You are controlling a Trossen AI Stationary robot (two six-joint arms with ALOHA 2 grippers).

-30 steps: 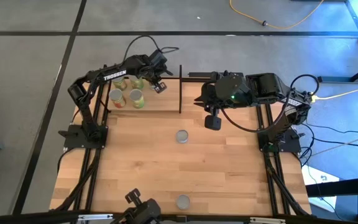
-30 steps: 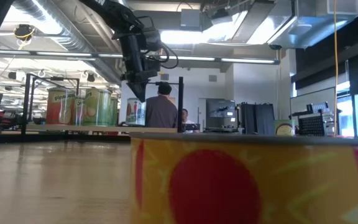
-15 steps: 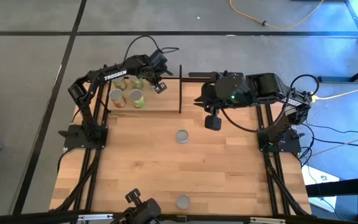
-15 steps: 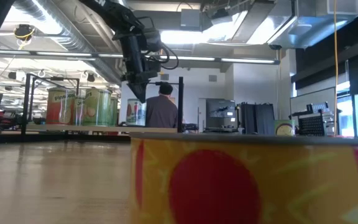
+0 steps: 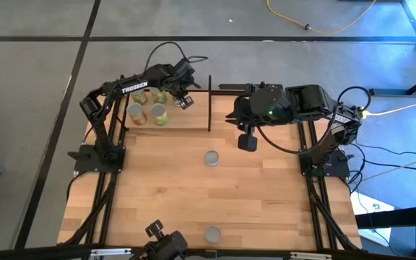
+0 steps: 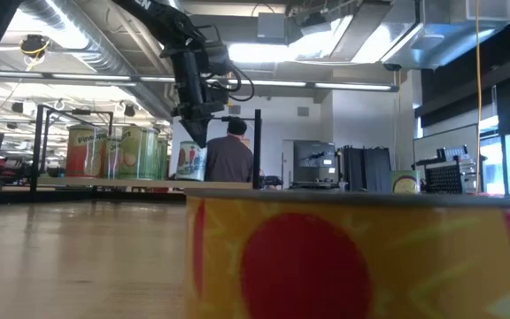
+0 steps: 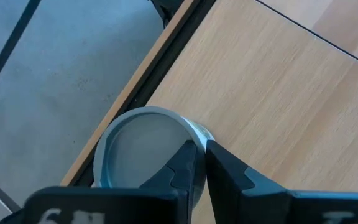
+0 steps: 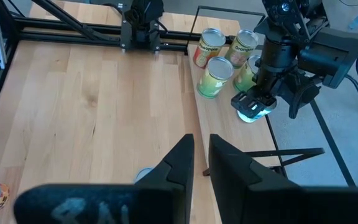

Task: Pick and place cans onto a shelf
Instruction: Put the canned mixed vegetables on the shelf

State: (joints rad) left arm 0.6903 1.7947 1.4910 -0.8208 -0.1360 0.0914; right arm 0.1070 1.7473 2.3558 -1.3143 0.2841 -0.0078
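The shelf (image 5: 186,119) is a light board framed by black posts at the table's far left. Several cans (image 5: 159,114) stand upright on it, and they also show in the right wrist view (image 8: 215,76). My left gripper (image 7: 199,152) is shut and points down over one more can with a silvery top (image 7: 138,149), which stands at the shelf's far edge. One can (image 5: 211,158) stands at mid-table and another (image 5: 212,233) at the near edge. My right gripper (image 5: 248,141) is slightly open and empty, raised to the right of the shelf. My left gripper's shut fingertips (image 7: 188,155) stand over the rim of the can's top (image 7: 191,132), on the side away from the shelf's edge, pointing down. I cannot tell whether they touch it. The can stands upright on the shelf board.
A tall black shelf post (image 5: 209,101) stands between the two arms. The can at the near edge fills the foreground of the low view (image 6: 343,257). Bare wood (image 5: 165,188) lies between the shelf and the near edge. A person (image 6: 230,155) shows in the room beyond.
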